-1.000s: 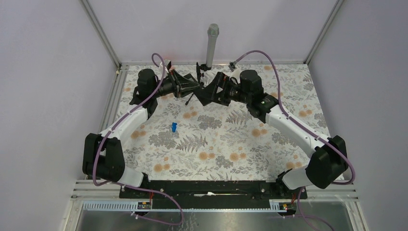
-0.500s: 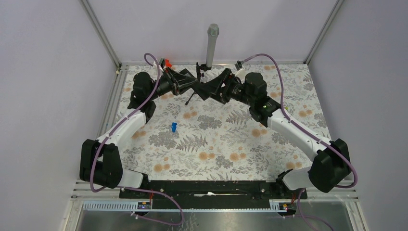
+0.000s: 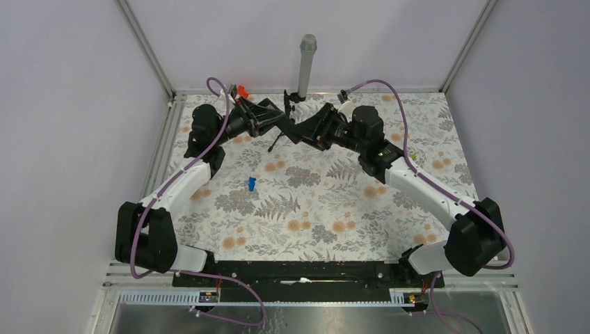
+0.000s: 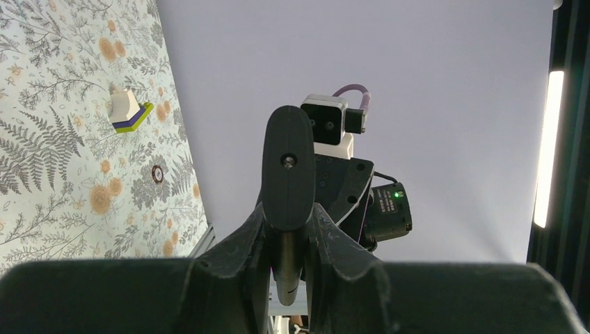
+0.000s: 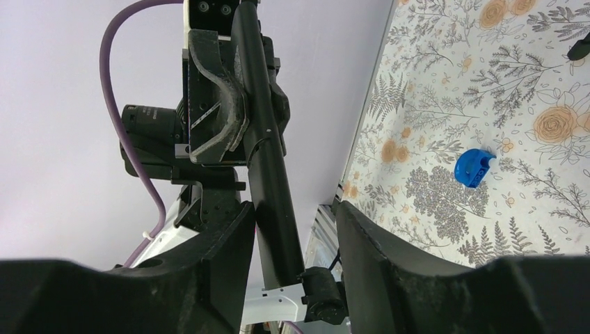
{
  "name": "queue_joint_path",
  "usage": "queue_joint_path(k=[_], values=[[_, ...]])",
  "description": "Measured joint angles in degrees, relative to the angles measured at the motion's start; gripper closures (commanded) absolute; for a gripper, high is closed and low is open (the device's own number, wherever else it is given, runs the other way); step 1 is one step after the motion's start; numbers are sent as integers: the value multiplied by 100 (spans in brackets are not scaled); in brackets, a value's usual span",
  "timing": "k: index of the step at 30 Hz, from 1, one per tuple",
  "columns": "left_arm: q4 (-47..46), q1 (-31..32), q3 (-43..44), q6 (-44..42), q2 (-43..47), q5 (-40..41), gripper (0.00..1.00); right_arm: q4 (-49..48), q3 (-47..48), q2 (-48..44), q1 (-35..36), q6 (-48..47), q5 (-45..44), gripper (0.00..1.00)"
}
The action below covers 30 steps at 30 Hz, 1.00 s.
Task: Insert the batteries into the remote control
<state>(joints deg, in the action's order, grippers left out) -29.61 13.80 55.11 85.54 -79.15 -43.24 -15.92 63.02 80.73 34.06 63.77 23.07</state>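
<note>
At twelve o'clock above the counter (image 3: pixel 313 202), the left claw (image 4: pixel 287 226) clamps the remote control (image 5: pixel 264 139) aloft, presenting it. The right claw (image 5: pixel 292 223) straddles it further along, fingers apart, probably to steady it for loading.

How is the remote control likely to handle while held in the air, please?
Probably stiff: the remote control runs straight out from the left gripper with no sag. Its smooth, slim body may slip or twist in a light grip.
</note>
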Motion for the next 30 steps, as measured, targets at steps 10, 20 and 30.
queue_joint_path(k=[10,20,30], values=[[146,0,4,-9,0,0,100,17,0,2,0,-118,46,52],[227,15,4,-7,0,173,100,-210,348,466,0,-96,151,65],[201,39,4,256,0,551,100,-896,365,715,0,39,208,75]])
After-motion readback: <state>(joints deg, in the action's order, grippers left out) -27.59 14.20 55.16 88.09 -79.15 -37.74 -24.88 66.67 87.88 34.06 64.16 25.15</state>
